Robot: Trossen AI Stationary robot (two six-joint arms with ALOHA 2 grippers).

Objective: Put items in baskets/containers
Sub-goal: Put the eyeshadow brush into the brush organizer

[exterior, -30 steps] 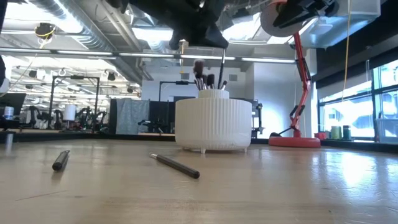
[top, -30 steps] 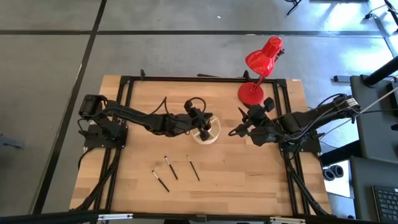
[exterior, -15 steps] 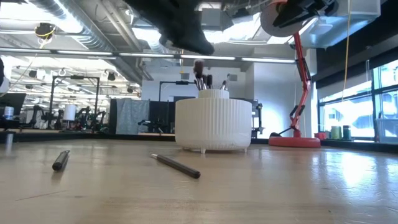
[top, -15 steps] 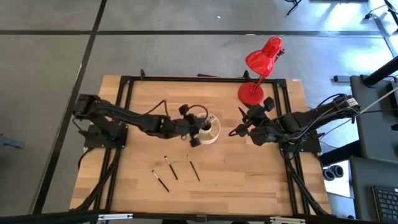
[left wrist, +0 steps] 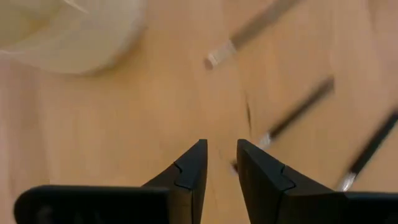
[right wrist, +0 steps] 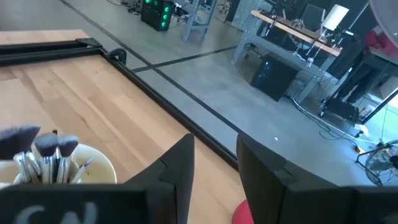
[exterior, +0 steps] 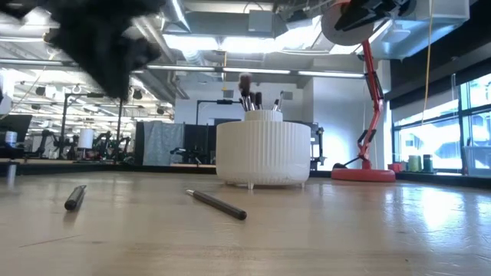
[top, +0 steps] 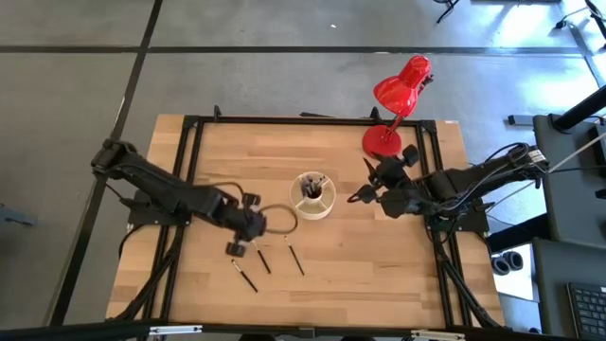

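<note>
The left gripper has swung away from the cream organizer cup, where it hovered a second ago, and now hangs over the three makeup brushes lying on the wooden table, well to the near-left of the cup. Its fingers stand only narrowly apart with nothing between them (a drop-off just finished, I'd guess). Several brushes stand bristle-up in the cup. So the next pickup looks about to begin. The right gripper waits just to the right of the cup beside the red desk lamp, also narrowly parted and empty.
</note>
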